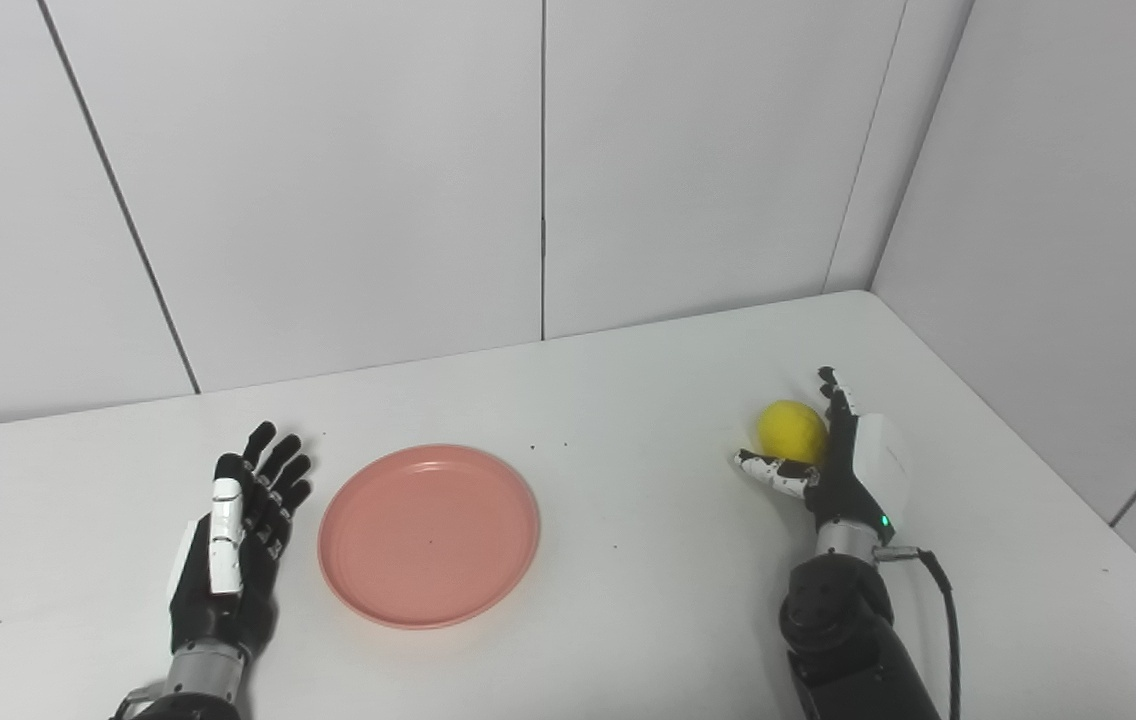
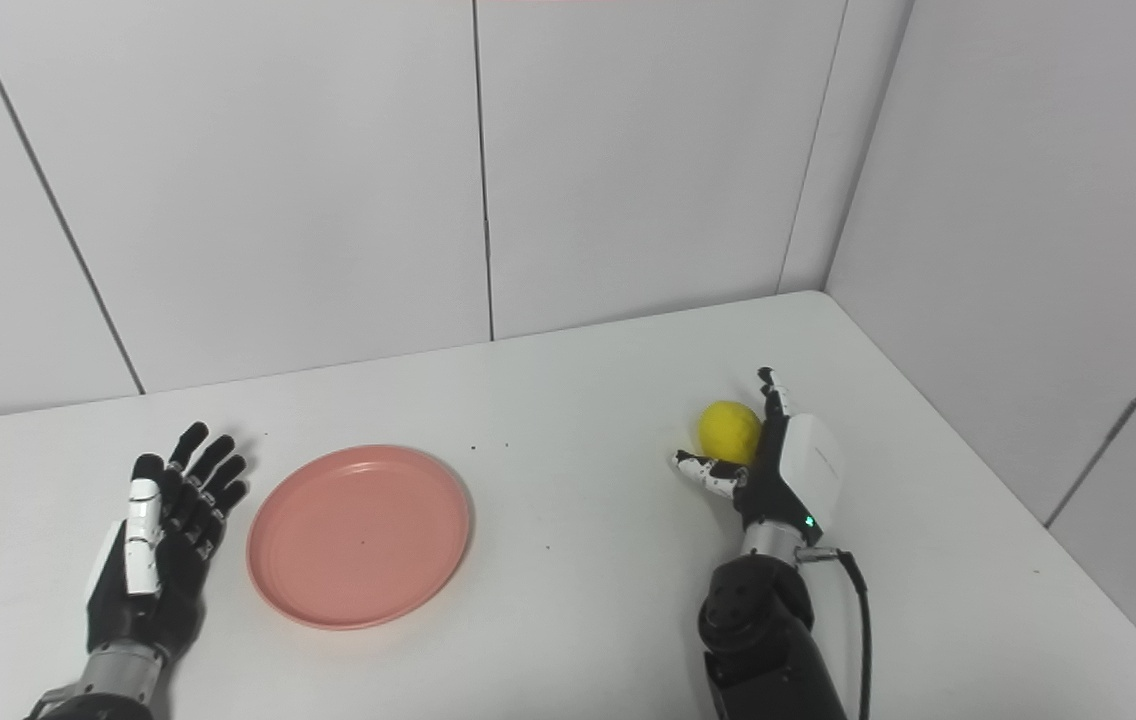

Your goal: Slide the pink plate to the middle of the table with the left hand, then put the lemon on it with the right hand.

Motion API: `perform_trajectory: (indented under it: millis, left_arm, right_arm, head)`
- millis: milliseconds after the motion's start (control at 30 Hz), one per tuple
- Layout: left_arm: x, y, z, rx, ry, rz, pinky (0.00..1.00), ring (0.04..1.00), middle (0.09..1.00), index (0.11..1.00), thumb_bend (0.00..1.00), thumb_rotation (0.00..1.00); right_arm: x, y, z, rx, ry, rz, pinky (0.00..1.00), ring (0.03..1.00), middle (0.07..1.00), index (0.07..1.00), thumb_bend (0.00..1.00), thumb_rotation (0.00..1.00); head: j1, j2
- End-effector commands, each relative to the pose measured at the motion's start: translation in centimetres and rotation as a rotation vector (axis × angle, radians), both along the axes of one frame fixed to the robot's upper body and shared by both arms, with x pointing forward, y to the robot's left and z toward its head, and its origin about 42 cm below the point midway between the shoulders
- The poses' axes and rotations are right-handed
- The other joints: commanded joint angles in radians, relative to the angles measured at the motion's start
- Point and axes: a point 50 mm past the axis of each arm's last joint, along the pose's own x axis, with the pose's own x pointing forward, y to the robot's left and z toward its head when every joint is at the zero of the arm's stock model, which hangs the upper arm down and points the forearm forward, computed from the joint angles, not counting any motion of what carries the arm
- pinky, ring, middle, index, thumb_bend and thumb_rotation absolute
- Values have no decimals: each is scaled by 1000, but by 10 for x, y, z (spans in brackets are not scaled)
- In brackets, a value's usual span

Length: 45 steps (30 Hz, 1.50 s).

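Resting against open right hand (image 1: 843,462), lemon (image 1: 792,431), pink plate (image 1: 428,535) well apart

The bench (image 1: 628,420) was white, its surface marked with small dark specks. Pale wall panels (image 1: 328,180) with dark vertical seams enclosed it behind and along the right side.

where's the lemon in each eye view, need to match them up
Left eye view: the lemon sits right of centre, against the right hand, whose fingers are spread around it.
Right eye view: the lemon shows a bit nearer the middle, beside the same hand.
Shared landmark: the pink plate, left of the lemon in both views.
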Motion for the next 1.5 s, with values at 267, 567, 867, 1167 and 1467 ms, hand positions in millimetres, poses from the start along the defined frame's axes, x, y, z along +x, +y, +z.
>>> perform_trajectory:
  millis: [267, 567, 867, 1167, 1467]
  left_arm:
    - [-4, 0, -5, 8, 21, -6, 947, 926, 928, 935, 616, 1000]
    - [-5, -1, -4, -1, 24, -9, 952, 926, 926, 931, 619, 1000]
    - [-6, -2, -2, 2, 22, -9, 944, 921, 922, 929, 618, 1000]
    - [-6, -3, -3, 14, 24, -12, 947, 920, 922, 929, 636, 1000]
    - [-7, -8, -3, 11, 25, -5, 934, 914, 917, 925, 600, 1000]
  right_arm:
    - [6, 11, 3, -2, -112, 18, 496, 526, 593, 634, 575, 0]
    - [4, 10, 3, -7, -103, -4, 424, 405, 534, 580, 521, 0]
    - [3, 12, 4, 1, -86, -41, 157, 404, 499, 521, 524, 0]
    - [0, 23, 17, -10, -217, 5, 144, 399, 464, 498, 514, 0]
    - [-2, 46, 34, -21, -319, 68, 158, 395, 493, 487, 516, 0]
  head:
    - [7, 4]
    - [10, 6]
    - [15, 10]
    - [21, 9]
    - [37, 10]
